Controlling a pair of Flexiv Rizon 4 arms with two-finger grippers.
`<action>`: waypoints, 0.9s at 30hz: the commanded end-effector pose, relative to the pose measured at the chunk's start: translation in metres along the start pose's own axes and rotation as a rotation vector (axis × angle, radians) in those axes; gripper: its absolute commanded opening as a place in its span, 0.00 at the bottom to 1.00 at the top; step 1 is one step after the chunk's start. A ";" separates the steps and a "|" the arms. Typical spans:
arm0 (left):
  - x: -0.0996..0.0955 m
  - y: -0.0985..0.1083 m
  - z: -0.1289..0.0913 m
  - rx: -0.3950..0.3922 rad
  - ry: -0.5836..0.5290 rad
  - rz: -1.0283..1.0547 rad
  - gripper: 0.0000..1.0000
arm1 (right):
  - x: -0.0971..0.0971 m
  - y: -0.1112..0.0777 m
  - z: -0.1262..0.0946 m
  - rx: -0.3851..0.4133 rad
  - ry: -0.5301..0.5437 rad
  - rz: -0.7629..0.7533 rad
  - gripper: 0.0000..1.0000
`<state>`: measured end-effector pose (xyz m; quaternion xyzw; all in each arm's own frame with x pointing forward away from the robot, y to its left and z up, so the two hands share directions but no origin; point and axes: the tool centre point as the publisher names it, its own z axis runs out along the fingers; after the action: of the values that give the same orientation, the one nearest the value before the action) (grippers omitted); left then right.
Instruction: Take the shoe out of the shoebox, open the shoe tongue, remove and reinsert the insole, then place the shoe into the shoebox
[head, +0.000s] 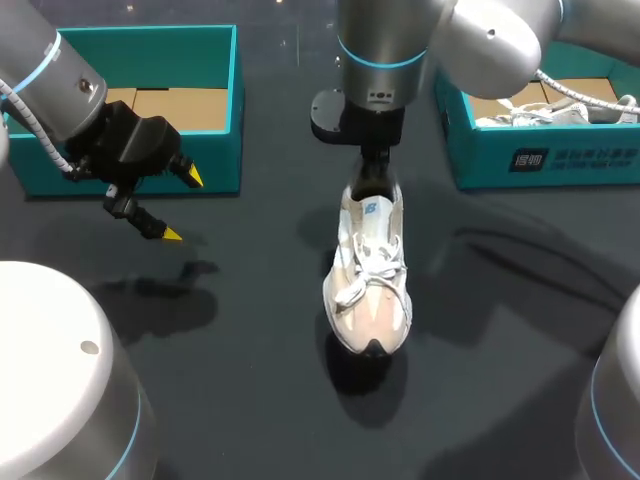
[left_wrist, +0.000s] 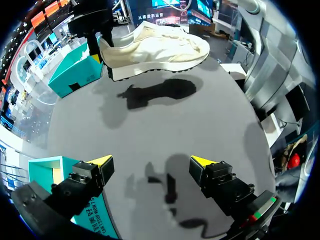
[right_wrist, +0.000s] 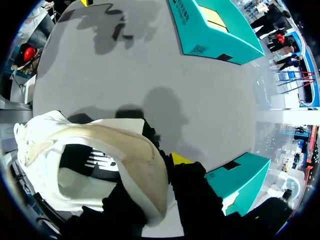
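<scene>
Shoe (head: 368, 275) is out, heel pinched by my right gripper (head: 374, 182), left gripper (head: 181, 205) spread empty; I judge only boxing remains.

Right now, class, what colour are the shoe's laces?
White laces on the shoe; clearest in the head view.

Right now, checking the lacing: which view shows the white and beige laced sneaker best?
Head view: the white and beige laced sneaker shows nearly whole from above, laces plain. Left wrist view: its side profile. Right wrist view: only its heel opening in the right gripper.
</scene>
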<state>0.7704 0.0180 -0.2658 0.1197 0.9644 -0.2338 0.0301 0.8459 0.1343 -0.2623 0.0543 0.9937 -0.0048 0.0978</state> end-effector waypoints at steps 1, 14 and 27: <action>0.001 0.000 0.000 -0.003 -0.002 0.000 1.00 | -0.016 -0.021 -0.024 0.041 -0.010 0.002 0.00; 0.001 0.000 0.000 -0.003 -0.002 0.000 1.00 | -0.070 -0.067 -0.087 0.168 -0.024 -0.102 0.00; 0.001 0.000 0.000 -0.003 -0.002 0.000 1.00 | -0.076 -0.073 -0.090 0.158 -0.035 -0.100 0.00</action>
<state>0.7704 0.0180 -0.2658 0.1196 0.9644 -0.2338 0.0301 0.8910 0.0621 -0.1642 0.0118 0.9898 -0.0937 0.1070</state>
